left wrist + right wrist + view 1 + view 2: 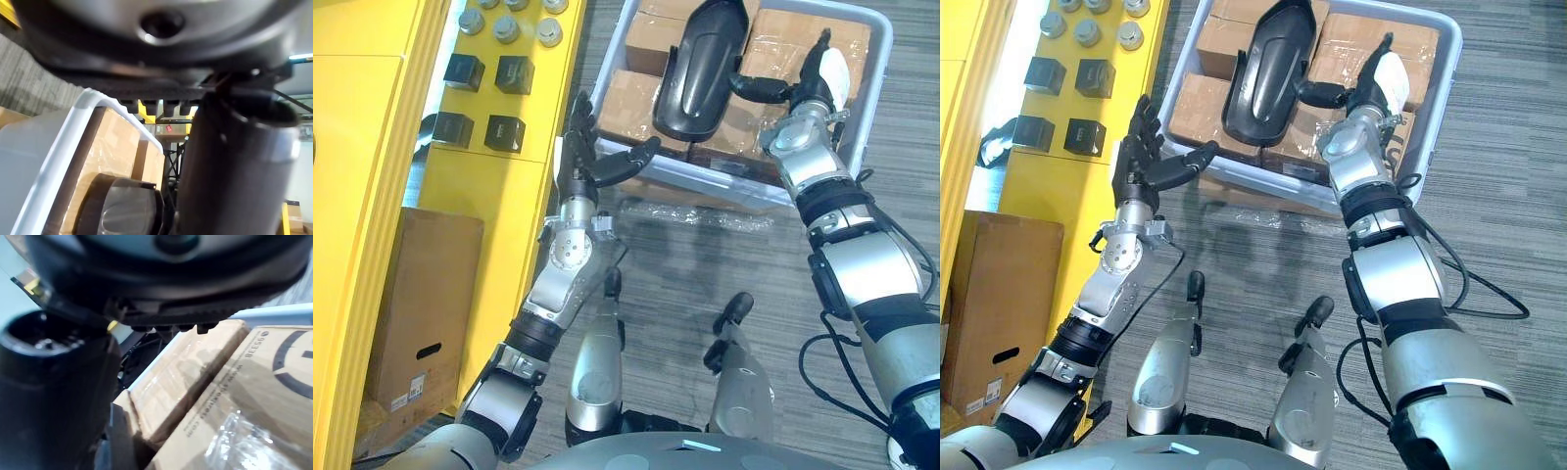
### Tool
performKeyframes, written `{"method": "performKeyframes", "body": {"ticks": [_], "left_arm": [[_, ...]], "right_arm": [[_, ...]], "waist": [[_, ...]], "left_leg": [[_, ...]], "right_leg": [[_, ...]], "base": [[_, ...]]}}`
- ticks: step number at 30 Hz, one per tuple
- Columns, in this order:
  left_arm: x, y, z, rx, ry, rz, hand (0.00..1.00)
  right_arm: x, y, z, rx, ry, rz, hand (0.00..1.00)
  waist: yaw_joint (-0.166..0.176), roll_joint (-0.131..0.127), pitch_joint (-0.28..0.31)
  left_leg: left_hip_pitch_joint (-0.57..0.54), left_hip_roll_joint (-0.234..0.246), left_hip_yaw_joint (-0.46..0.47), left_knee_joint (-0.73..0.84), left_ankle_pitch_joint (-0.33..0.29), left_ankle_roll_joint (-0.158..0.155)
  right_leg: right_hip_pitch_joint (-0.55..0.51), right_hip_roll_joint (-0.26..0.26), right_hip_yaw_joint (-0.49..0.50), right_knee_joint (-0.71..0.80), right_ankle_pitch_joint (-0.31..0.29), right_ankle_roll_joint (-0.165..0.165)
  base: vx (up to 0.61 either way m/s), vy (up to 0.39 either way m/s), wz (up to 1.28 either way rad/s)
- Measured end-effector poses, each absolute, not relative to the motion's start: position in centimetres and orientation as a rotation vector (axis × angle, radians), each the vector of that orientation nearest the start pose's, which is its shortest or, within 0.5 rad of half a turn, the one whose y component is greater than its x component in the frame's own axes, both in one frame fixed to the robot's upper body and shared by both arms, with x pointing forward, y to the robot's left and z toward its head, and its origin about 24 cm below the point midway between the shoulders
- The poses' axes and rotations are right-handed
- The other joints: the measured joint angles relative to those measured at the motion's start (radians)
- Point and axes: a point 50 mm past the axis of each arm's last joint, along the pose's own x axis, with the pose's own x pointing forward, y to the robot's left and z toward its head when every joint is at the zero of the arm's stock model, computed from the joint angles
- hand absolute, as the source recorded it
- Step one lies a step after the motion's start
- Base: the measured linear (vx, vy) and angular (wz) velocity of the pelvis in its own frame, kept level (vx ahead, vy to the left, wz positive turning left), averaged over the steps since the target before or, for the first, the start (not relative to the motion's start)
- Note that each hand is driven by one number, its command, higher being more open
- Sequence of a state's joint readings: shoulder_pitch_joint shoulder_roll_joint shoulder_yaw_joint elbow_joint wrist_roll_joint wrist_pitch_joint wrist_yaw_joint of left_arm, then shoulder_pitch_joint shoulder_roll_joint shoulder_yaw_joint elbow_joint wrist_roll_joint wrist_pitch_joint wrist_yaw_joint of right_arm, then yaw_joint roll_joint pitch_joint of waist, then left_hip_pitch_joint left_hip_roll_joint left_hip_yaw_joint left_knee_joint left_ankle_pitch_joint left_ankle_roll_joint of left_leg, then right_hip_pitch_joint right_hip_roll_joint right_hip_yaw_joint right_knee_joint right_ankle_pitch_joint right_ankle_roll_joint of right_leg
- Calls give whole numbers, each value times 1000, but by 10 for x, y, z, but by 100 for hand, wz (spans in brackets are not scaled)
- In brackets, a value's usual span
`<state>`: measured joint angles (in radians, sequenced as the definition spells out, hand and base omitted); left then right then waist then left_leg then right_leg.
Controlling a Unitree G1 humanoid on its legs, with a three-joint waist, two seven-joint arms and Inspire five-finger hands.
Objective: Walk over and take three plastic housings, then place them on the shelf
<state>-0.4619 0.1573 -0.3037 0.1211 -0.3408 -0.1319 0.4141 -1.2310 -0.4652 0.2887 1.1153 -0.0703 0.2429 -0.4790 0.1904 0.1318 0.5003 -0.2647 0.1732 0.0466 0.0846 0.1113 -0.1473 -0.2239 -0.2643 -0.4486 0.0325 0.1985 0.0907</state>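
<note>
One black plastic housing [700,73] lies on top of the wrapped cardboard boxes [631,98] that fill the grey bin [878,29], near the bin's middle. The right hand [808,93] is over the bin's right half, released: its fingers are straight and its thumb reaches to the housing's right edge, touching it or just short of it. The left hand [587,157] hovers at the bin's near left corner, outside the rim, fingers spread and holding nothing.

The main risk is a weak grasp. The housing is smooth, curved and long, and the film over the boxes looks slippery, so a push from the thumb alone would likely slide it across the bin rather than lift it. A hold on one edge could let it swing and drop as the robot turns away. The left hand, coming in low, could catch on the rim. Only one housing can be seen in the bin, while the task asks for three, so the others may be hard to find.

Left of the bin stands the yellow shelf [499,186], already carrying black cubes [514,73] and grey round parts [507,27], which narrows the room for setting things down. A clear plastic bag [705,215] lies on the floor just in front of the bin, where a foot could slip on it. A brown carton [426,294] sits further left of the bin, beside the shelf.
</note>
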Motion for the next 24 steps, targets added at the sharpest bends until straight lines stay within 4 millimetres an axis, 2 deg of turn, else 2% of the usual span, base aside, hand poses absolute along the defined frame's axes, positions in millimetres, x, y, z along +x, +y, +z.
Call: {"method": "performKeyframes", "body": {"ticks": [4, 8, 10, 13, 19, 24], "left_arm": [[316, 94, 140, -198, -348, -29, 100], [312, 89, 137, -198, -359, -66, 100], [311, 87, 136, -198, -360, -81, 100], [309, 83, 136, -198, -368, -104, 100], [305, 84, 130, -202, -356, -114, 100], [293, 87, 117, -208, -323, -132, 100]], "right_arm": [[415, -240, 220, -714, 30, -614, 100], [414, -250, 233, -730, 58, -645, 100], [413, -254, 244, -727, 47, -665, 100], [409, -268, 257, -745, 34, -708, 100], [407, -271, 261, -720, 9, -741, 100], [406, -270, 269, -737, -35, -771, 100]], "waist": [[0, 1, 0], [8, 10, -1], [11, 20, 1], [30, 50, -1], [47, 57, -1], [53, 57, -1]], "left_leg": [[-8, -9, -12, 0, 2, 2], [-18, -14, -23, 2, 3, 3], [-27, -15, -30, 6, 3, 3], [-41, -17, -43, 10, 3, 4], [-59, -24, -54, 11, 5, 6], [-65, -25, -59, 11, 5, 6]], "right_leg": [[0, -8, -10, 0, 1, 1], [-1, -13, -19, 0, 1, 2], [-3, -14, -28, 0, 1, 2], [-4, -15, -42, 0, 1, 2], [-13, -22, -53, 0, 1, 3], [-14, -23, -60, 0, 1, 3]], "base": [[-5, 6, 9], [-9, 2, 8], [-11, -7, 11], [-8, -10, 10], [5, -4, 5], [1, -5, 3]]}}
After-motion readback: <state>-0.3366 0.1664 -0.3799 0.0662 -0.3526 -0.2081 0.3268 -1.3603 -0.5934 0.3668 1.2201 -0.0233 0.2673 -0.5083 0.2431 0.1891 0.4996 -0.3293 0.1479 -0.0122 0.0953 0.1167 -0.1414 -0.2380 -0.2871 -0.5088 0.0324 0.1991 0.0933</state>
